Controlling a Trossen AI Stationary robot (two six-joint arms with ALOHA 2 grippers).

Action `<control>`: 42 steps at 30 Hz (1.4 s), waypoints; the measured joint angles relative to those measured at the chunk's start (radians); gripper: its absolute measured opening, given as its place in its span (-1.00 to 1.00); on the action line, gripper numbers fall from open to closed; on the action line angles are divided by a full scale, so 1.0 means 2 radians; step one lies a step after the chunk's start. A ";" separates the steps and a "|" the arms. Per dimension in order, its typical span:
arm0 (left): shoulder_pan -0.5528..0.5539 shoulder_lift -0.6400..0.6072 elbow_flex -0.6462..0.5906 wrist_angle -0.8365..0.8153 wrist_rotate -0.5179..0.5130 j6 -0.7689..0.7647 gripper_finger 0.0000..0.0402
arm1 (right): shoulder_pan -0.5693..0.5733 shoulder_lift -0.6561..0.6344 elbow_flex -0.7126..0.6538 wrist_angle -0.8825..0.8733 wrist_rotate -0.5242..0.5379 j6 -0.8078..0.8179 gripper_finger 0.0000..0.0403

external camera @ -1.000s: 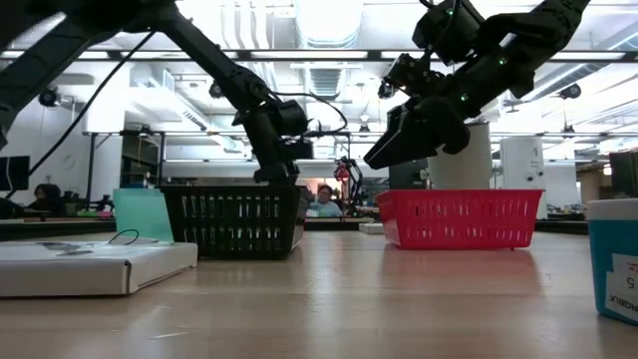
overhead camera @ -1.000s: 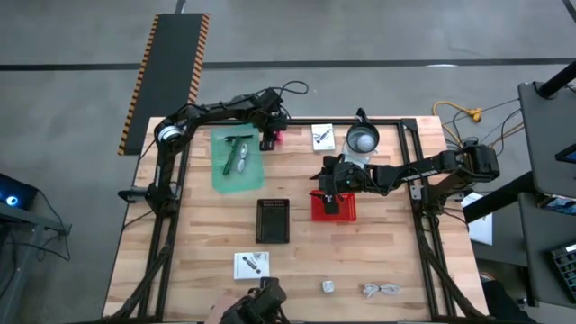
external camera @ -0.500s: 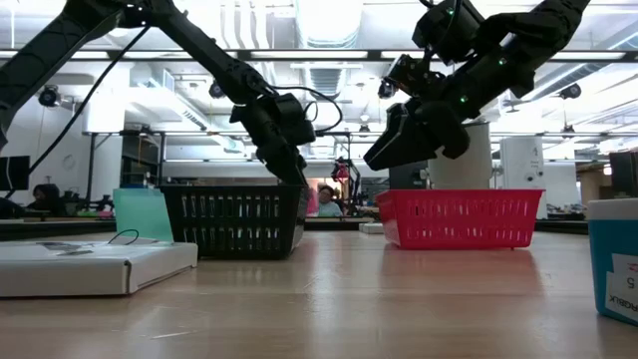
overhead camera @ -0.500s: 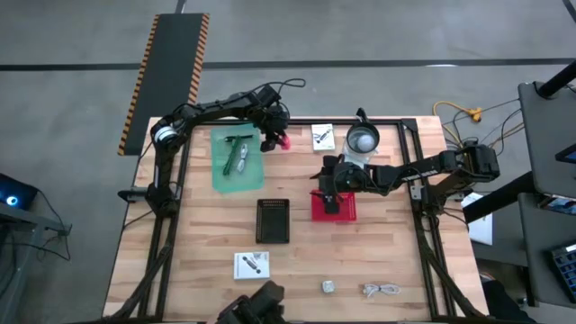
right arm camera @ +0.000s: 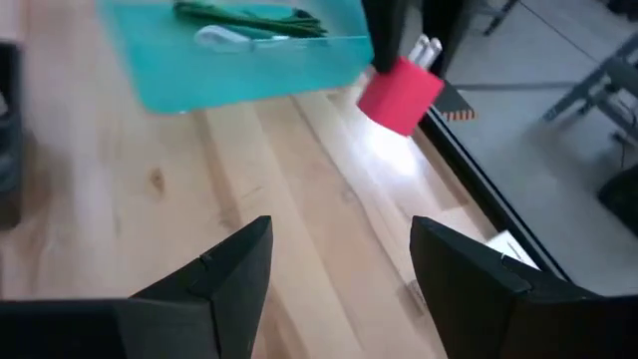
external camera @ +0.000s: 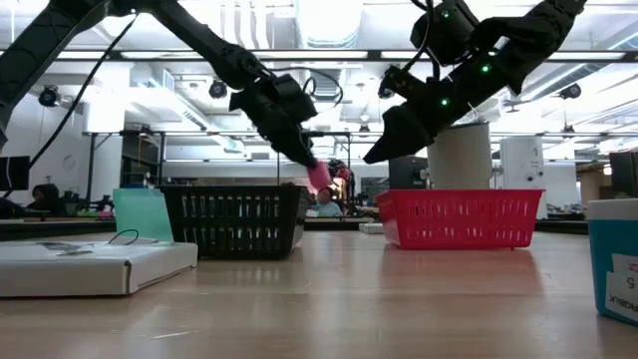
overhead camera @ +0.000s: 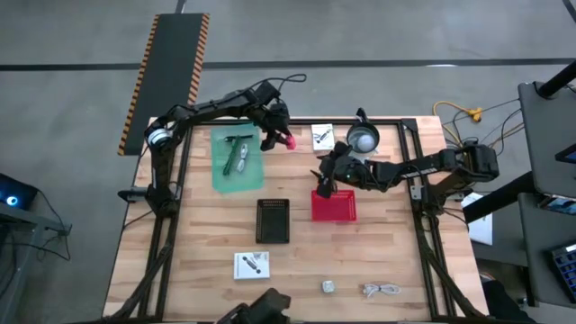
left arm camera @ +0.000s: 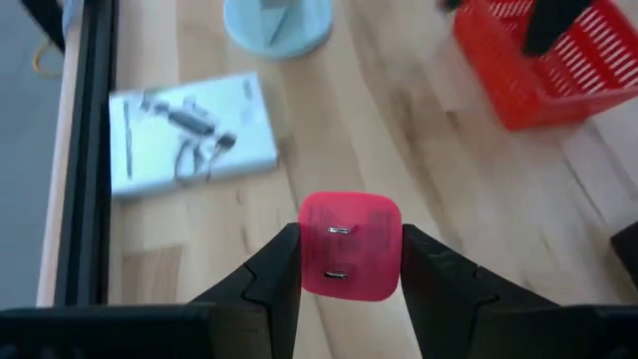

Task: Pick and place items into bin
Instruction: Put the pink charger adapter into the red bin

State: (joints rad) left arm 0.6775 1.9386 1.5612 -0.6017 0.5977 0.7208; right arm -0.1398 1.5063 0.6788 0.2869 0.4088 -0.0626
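My left gripper is shut on a pink block with two metal prongs and holds it above the table's far middle, between the teal tray and a white card. The block also shows in the low view and in the right wrist view. My right gripper hangs open over the far left corner of the red bin, with nothing between its fingers. A black bin stands left of the red one. My left gripper pinches the pink block by two opposite sides between its two fingers, and the pronged face looks back toward the wrist. The fingers slant down from the table's far left. The block sits at their free ends, lifted clear of the table.
A clear jug stands at the far right, beside the white card. Another white card, a small silver cube and a cable bundle lie near the front edge. Green items lie on the teal tray.
My left gripper has risen from the table with the pink block and tipped from pointing down to slanting, swinging the block up and a little toward the right edge. My right gripper has turned and drifted slightly toward the far edge, staying open.
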 joint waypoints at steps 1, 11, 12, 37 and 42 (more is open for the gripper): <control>-0.003 -0.003 0.000 0.000 0.002 0.000 -0.38 | -0.006 0.000 0.000 0.006 -0.001 0.007 0.11; -0.042 -0.010 0.002 0.017 -0.003 0.022 -0.38 | -0.071 0.032 -0.012 0.111 -0.093 0.029 0.11; -0.045 -0.011 0.002 0.021 -0.004 0.022 -0.38 | -0.076 0.037 -0.011 0.114 -0.093 0.032 0.11; -0.071 -0.014 0.001 0.071 -0.040 0.023 -0.37 | -0.090 0.075 0.017 0.137 -0.104 0.027 0.11; -0.080 -0.014 0.001 0.075 -0.040 0.023 -0.37 | -0.089 0.075 0.017 0.136 -0.104 0.021 0.11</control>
State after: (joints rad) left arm 0.5181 1.9106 1.5627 -0.4522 0.5176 0.7668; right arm -0.3187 1.6558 0.7132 0.5583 0.2005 -0.0212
